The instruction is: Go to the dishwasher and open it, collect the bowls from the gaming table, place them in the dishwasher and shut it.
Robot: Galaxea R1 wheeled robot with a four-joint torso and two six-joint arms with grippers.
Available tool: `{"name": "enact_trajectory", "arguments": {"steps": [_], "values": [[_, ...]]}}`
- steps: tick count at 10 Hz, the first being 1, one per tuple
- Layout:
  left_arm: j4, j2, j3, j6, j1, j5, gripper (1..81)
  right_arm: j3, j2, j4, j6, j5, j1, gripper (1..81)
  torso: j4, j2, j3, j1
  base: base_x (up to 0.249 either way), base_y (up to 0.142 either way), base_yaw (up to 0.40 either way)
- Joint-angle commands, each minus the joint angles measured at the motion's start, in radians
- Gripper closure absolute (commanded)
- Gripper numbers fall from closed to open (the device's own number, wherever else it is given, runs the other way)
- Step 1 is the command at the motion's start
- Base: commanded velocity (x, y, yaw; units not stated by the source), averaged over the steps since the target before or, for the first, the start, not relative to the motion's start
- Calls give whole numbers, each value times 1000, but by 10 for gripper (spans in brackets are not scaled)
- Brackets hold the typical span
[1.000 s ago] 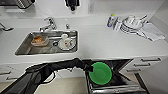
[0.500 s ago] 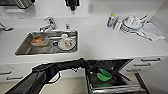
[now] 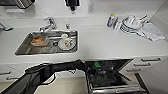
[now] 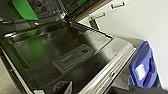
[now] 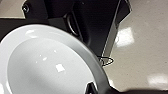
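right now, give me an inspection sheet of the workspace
surface: white countertop with a steel sink set into it
job's things: dishwasher open, door folded down; green bowl showing inside the opening
clutter: orange-brown dish and white dishes in the sink; stacked plates, a bottle and a cloth on the counter
grippers: left arm reaches into the dishwasher, fingers not readable; right wrist view shows a white bowl up close, grip not readable
cables: thin dark cable looping under the left arm
surroundings: drawers beside the dishwasher, blue bag past the door, pale floor
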Motion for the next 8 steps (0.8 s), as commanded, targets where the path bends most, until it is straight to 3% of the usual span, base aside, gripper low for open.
{"name": "enact_trajectory", "arguments": {"steps": [1, 5, 6, 8], "values": [[92, -333, 375, 2, 29, 42, 10, 244, -254, -6, 16, -31, 4, 811, 0, 0, 0, 0, 0, 0, 0], [213, -614, 571, 2, 224, 17, 10, 497, -501, -9, 51, -30, 86, 811, 0, 0, 0, 0, 0, 0, 0], [244, -660, 590, 2, 305, -30, 10, 548, -549, -9, 60, -28, 120, 811, 0, 0, 0, 0, 0, 0, 0], [330, -748, 573, 4, 514, -239, 10, 629, -620, -9, 82, -27, 192, 811, 0, 0, 0, 0, 0, 0, 0]]}}
